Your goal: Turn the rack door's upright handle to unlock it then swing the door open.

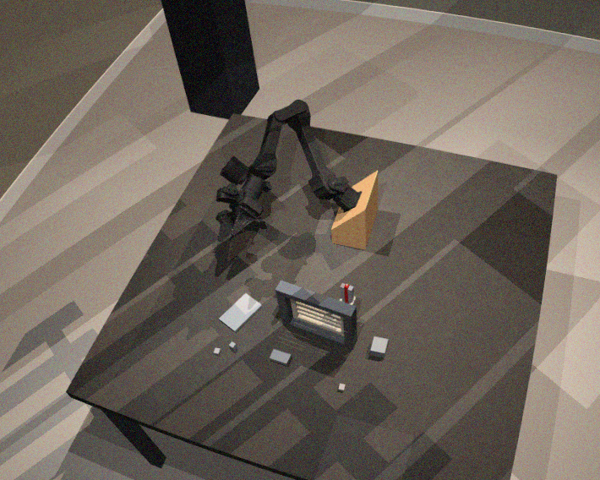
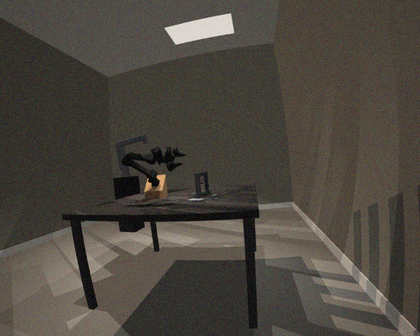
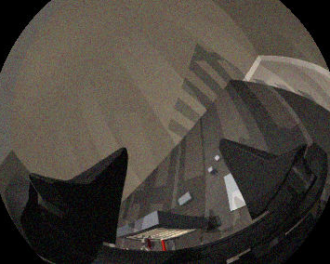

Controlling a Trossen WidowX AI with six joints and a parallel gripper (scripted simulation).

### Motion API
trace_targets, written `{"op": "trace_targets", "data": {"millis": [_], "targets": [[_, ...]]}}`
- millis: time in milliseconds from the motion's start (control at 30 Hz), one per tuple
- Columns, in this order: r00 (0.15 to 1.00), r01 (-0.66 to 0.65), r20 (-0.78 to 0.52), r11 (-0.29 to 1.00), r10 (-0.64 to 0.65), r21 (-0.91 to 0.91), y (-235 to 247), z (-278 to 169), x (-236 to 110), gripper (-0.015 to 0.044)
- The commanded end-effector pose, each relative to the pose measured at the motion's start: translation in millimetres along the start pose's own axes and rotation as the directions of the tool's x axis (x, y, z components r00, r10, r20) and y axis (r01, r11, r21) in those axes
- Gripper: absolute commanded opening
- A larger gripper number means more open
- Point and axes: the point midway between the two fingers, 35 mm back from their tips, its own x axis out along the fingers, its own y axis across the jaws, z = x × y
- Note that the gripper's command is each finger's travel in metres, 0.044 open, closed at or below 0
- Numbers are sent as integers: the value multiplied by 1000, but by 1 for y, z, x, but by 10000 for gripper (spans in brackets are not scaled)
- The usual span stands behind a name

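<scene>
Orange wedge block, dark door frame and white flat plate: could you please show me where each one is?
Orange wedge block (image 1: 353,234) (image 2: 156,194): top, exterior; side face.
Dark door frame (image 1: 316,297) (image 2: 201,174) (image 3: 177,219): all views; top bar.
White flat plate (image 1: 238,313) (image 2: 196,199) (image 3: 231,191): all views; upper face.

The dark table (image 1: 460,319) (image 2: 160,217) (image 3: 193,186) carries an orange wedge (image 1: 371,216) (image 2: 156,194), upper centre in the top view, and a white slab (image 1: 233,318) (image 2: 196,199) (image 3: 231,191), lower left.

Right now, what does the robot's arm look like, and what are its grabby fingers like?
The arm is black all over, made of long thin links with chunky joints between them. Its gripper has two black fingers, wide at the back and pointy at the tips. I can't make out any markings or cables.
</scene>
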Motion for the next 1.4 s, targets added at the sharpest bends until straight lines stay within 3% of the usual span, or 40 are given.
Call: {"op": "trace_targets", "data": {"millis": [0,133,700,1367], "targets": [[1000,0,-2,1000,0,1,0,0,0,374],[999,-8,-48,999,10,32,5,-8,7,283],[909,24,-414,985,49,169,47,-72,49,283],[657,144,-753,985,-26,92,95,-150,65,283]]}}
